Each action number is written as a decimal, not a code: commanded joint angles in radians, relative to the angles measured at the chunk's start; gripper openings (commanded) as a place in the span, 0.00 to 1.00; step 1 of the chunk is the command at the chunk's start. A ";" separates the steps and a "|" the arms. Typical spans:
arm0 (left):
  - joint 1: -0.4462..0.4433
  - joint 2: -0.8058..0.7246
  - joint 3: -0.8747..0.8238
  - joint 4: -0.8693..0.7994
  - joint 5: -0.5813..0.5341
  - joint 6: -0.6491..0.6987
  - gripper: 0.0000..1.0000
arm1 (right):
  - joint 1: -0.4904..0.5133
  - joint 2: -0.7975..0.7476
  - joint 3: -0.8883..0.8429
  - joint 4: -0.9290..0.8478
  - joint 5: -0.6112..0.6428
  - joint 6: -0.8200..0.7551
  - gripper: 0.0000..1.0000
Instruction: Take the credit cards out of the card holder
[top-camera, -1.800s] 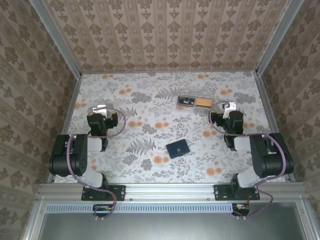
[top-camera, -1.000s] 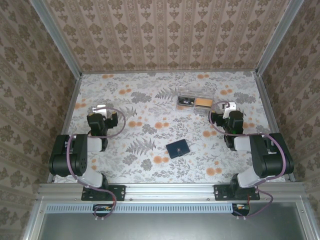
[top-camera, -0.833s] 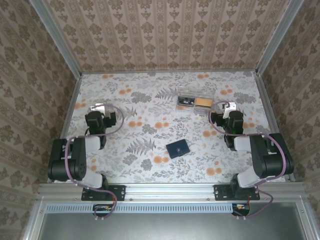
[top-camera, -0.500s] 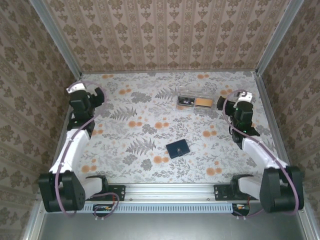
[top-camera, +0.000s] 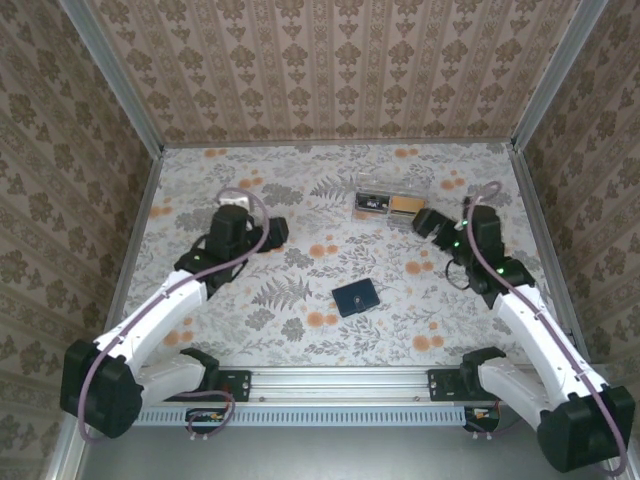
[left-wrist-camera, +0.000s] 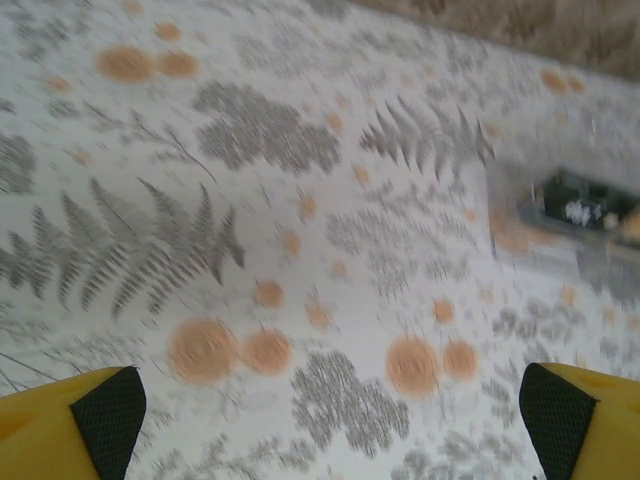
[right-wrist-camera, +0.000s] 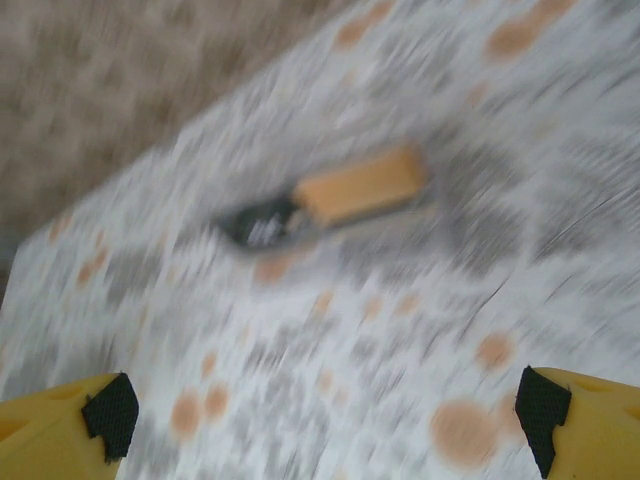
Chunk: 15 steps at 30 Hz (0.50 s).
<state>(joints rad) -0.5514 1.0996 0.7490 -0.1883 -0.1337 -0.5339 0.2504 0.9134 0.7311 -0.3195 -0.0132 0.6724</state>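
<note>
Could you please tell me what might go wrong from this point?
The right hand hovers close to the clear box and could knock or grab it instead of the card holder. The holder lies flat on the table, so the hand may slide it rather than pinch it.

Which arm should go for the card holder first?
Left, marginally. The left end effector and right end effector are both open and similarly far from the card holder, but the left has bare table on its way; the right sits close by the clear box.
</note>
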 joint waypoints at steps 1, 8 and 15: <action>-0.096 0.001 -0.021 -0.023 -0.152 -0.034 1.00 | 0.141 -0.063 -0.038 -0.158 -0.038 0.049 1.00; -0.175 -0.030 -0.083 0.023 -0.255 -0.063 1.00 | 0.415 -0.178 -0.193 -0.195 -0.038 0.195 1.00; -0.176 -0.127 -0.143 0.042 -0.293 -0.053 1.00 | 0.640 -0.036 -0.271 -0.011 0.005 0.321 1.00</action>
<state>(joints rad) -0.7227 1.0126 0.6086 -0.1650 -0.3725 -0.5770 0.8490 0.8211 0.4664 -0.4133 -0.0360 0.9104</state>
